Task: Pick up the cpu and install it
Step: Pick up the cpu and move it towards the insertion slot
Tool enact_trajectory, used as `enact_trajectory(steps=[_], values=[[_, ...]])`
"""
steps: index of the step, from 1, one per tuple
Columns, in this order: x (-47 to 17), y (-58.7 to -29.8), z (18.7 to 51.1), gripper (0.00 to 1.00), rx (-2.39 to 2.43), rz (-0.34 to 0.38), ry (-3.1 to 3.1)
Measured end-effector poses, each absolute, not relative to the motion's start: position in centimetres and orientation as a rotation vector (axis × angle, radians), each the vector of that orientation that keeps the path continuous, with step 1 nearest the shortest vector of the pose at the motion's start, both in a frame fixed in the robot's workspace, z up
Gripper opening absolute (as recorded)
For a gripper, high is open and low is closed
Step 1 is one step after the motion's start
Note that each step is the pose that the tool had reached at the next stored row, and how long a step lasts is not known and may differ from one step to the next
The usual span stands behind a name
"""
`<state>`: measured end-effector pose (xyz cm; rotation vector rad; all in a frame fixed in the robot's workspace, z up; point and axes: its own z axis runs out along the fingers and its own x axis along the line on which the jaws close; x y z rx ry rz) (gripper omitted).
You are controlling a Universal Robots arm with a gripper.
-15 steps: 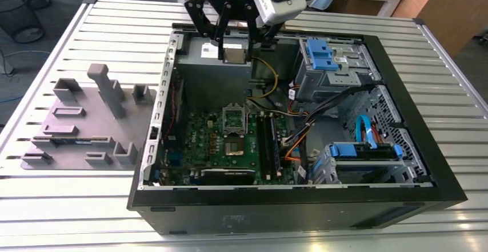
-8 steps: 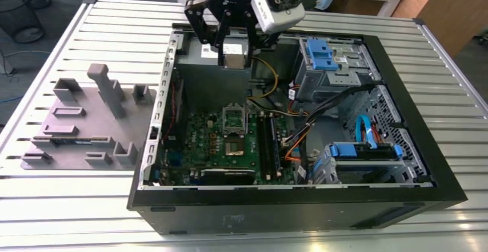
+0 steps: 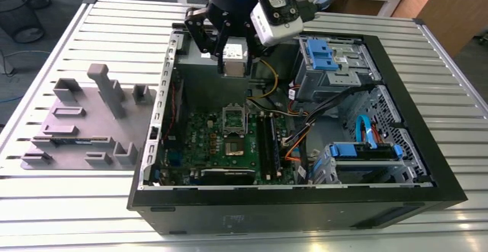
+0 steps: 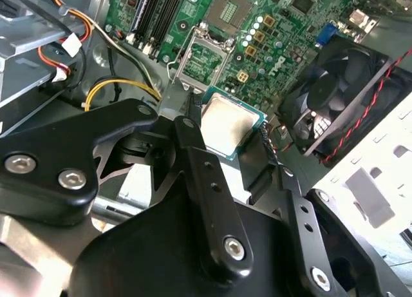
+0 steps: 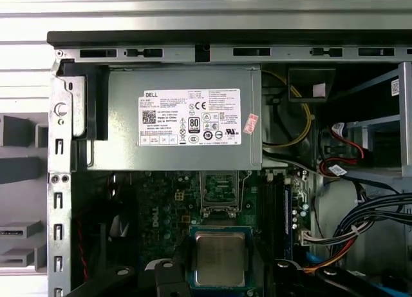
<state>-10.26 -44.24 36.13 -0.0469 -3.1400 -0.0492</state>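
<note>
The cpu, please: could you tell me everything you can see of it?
The cpu, a small flat square chip with a dull silver metal top and a green rim, is clamped at opposite edges by the black gripper. It hangs above the green motherboard inside the open black computer case, not yet in the open metal socket.

From my station I see a table (image 3: 91, 218) of pale metal slats that run from the exterior view's left to its right. Two things sit directly on it. A black computer case (image 3: 305, 215) lies on its side with its open face up, covering the middle and the exterior view's right. Just beside it, on the exterior view's left, rests a flat grey fixture plate (image 3: 84, 143) with upright blocks. I cannot tell whether the two touch.
</note>
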Motion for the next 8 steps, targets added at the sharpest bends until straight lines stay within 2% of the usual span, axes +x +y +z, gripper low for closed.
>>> enact_trajectory(steps=[8], values=[[-10.3, -44.9, 34.9, 0.47, -0.048, -0.049, -3.139]])
